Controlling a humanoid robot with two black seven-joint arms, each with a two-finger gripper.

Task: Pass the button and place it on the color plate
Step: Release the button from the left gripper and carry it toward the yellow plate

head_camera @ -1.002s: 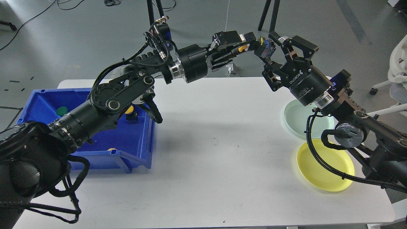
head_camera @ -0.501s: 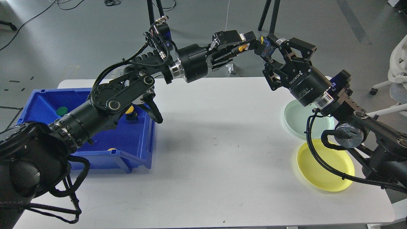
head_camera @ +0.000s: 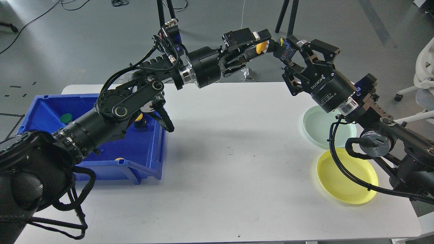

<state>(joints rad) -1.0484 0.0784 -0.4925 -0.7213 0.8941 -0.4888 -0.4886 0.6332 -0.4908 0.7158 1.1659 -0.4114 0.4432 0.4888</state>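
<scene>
My left gripper [head_camera: 263, 42] is raised above the table's far edge and is shut on a button [head_camera: 261, 47] with a yellow cap and a blue-and-black body that sticks out to the right. My right gripper [head_camera: 307, 45] is open and faces it, its far fingertip right beside the button's blue end. I cannot tell whether it touches. The pale green plate [head_camera: 317, 128] and the yellow plate [head_camera: 349, 181] lie on the table's right side, under the right arm.
A blue bin [head_camera: 149, 152] stands at the table's left, partly covered by the left arm. It holds a green button [head_camera: 66, 118] and yellow buttons [head_camera: 138, 117]. Tripod legs [head_camera: 283, 15] stand behind the table.
The right gripper has stayed nearly still beside the button's blue end. The left gripper has lifted the button slightly and turned a little. The plates have not moved.
</scene>
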